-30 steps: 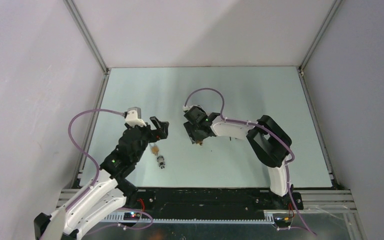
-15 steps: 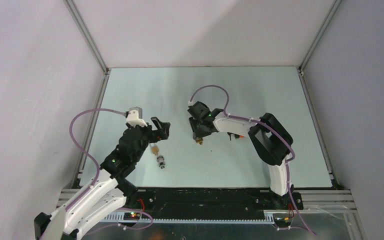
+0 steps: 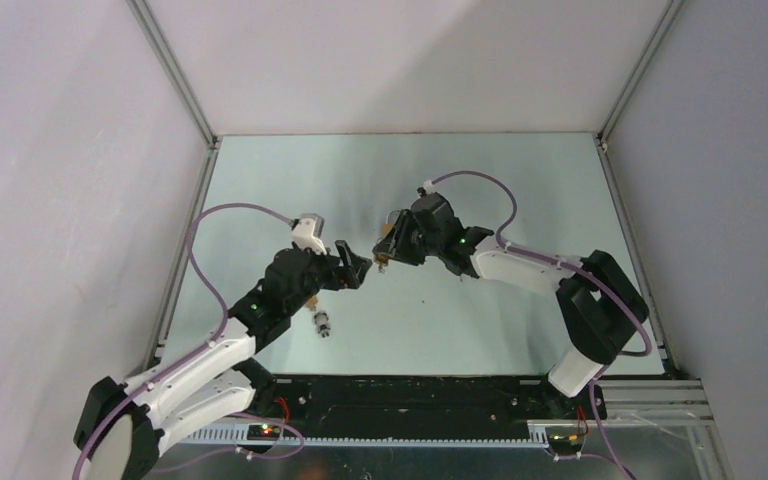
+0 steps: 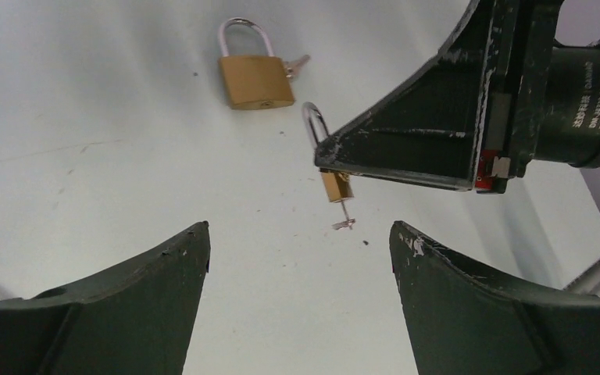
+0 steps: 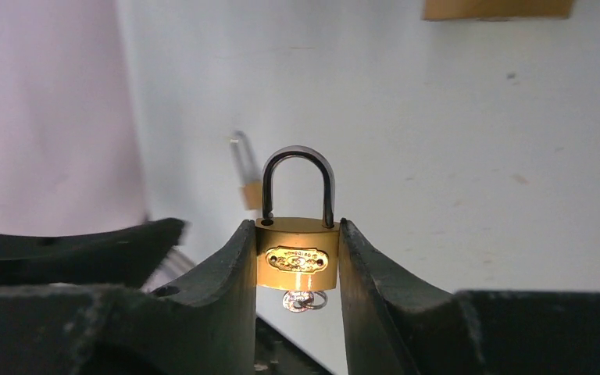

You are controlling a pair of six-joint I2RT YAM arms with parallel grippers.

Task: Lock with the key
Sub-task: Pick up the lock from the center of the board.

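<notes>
Right wrist: my right fingers (image 5: 223, 297) clamp padlock (image 5: 297, 262), key (image 5: 305, 300) underneath; left fingers (image 4: 117, 305) spread, should pinch key squarely, turn gently.

Small brass padlock (image 5: 297, 262) is held up off the pale flat worktop (image 3: 520, 190), pinched between the two fingers of the right gripper (image 3: 385, 247). Its shackle is up top and a small silver key (image 5: 305, 299) is stuck in its underside. The left gripper (image 3: 353, 268) is moving just left of it, near but apart, jaws spread toward it. A larger brass padlock (image 4: 255, 78) is laid flat on the worktop beyond the held one. Another small metal padlock (image 3: 322, 323) is left nearer the front edge, beside the left arm.
</notes>
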